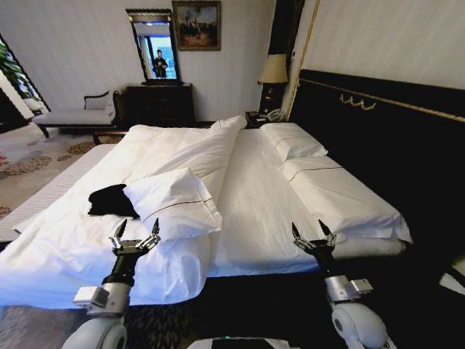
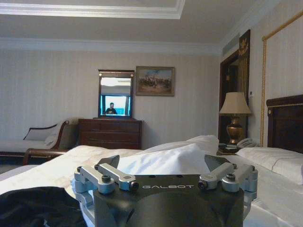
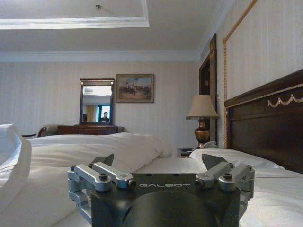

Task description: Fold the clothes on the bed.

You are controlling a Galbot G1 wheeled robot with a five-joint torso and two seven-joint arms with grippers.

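The clothes (image 1: pixel 110 200) are a crumpled black heap on the white bed (image 1: pixel 254 196), toward its left side, partly tucked behind a loose white pillow (image 1: pixel 174 203). In the left wrist view the black clothes (image 2: pixel 35 205) lie close beside the gripper. My left gripper (image 1: pixel 136 229) is open at the bed's near edge, just in front of the pillow and a little right of the clothes. My right gripper (image 1: pixel 312 231) is open too, over the near edge of the bed at the right. Neither holds anything.
Two more pillows (image 1: pixel 292 139) lie along the dark headboard (image 1: pixel 378 123) at the right. A folded-back duvet (image 1: pixel 182 145) covers the bed's left half. Beyond are a dark dresser with mirror (image 1: pixel 160 102), a chaise longue (image 1: pixel 73 113), and a lamp on a nightstand (image 1: pixel 273 80).
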